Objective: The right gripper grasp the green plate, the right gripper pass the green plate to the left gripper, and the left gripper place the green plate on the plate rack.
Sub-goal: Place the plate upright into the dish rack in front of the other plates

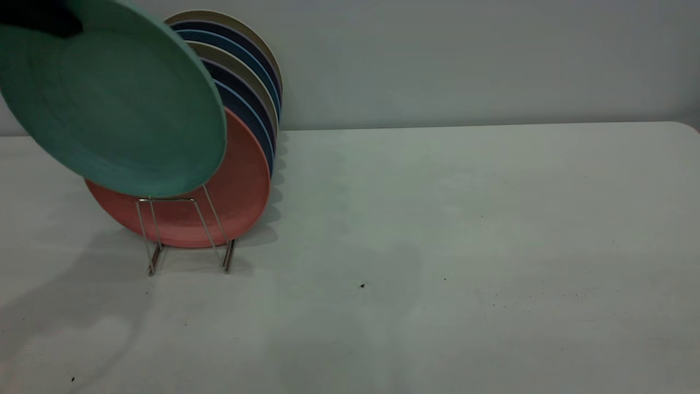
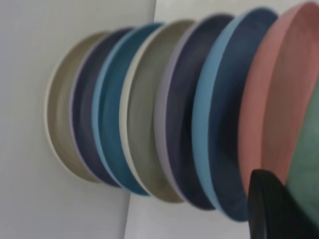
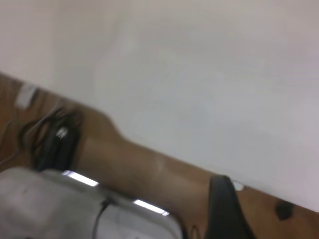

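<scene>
- The left gripper shows only as a dark shape at the upper rim of the green plate, above the plate rack; one black finger lies against the plate's green edge in the left wrist view; its jaws appear clamped on that rim, though the second finger is hidden.
- The green plate hangs tilted in the air, just in front of and above the rack's front end, its face turned toward the exterior camera; its lower edge is close to the top of the rack's front wire loop; whether it touches the wire cannot be told.
- Behind it, the salmon-pink plate stands upright in the rack's front slot; further back in the rack stand a dark blue plate with a light blue rim, a dark purple-grey plate, a beige plate, a teal-blue plate, another dark plate and a cream plate at the far end.
- The rack stands on the pale table, near its left side as the exterior camera sees it.
- The right gripper is well away from the rack, out of the exterior view; only one dark finger shows over a brown floor, but its jaws are apart.
</scene>
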`<state>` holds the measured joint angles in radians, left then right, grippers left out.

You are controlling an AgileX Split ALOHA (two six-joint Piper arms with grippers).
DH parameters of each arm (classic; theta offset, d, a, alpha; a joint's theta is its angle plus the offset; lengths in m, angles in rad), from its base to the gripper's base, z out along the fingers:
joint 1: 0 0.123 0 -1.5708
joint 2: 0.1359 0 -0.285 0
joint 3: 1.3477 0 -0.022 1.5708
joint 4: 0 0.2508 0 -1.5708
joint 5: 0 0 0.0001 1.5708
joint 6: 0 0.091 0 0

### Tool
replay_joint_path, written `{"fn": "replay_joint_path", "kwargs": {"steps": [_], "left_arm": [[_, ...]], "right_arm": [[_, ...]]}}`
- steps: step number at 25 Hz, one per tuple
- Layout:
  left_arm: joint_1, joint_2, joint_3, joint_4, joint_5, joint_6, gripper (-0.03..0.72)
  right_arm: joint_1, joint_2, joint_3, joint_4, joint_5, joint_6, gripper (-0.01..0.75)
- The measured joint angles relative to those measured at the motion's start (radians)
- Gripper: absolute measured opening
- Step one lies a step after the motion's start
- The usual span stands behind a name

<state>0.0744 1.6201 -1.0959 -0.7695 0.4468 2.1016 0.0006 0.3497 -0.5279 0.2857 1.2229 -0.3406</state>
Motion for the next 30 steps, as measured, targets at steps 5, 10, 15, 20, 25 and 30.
{"fn": "replay_joint_path", "kwargs": {"steps": [5,10,15,20,25,30], "left_arm": [[0.000,0.032,0.000,-0.001,-0.026,0.000,0.069],[0.000,0.065,0.000,-0.011,-0.009,0.000,0.069],[0.000,0.085,0.003,-0.023,-0.005,0.000,0.069],[0.000,0.111,0.003,-0.034,-0.004,-0.006,0.069],[0.000,0.134,0.003,-0.037,-0.003,-0.006,0.091],[0.000,0.137,0.004,-0.037,0.006,-0.007,0.205]], "right_arm": [[0.000,-0.155,0.017,-0.054,0.000,0.062,0.479],[0.000,-0.228,0.017,-0.068,0.000,0.077,0.479],[0.000,-0.233,0.017,-0.094,-0.004,0.087,0.479],[0.000,-0.233,0.017,-0.110,-0.007,0.103,0.479],[0.000,-0.233,0.017,-0.124,-0.008,0.103,0.478],[0.000,-0.233,0.017,-0.136,-0.008,0.103,0.478]]}}
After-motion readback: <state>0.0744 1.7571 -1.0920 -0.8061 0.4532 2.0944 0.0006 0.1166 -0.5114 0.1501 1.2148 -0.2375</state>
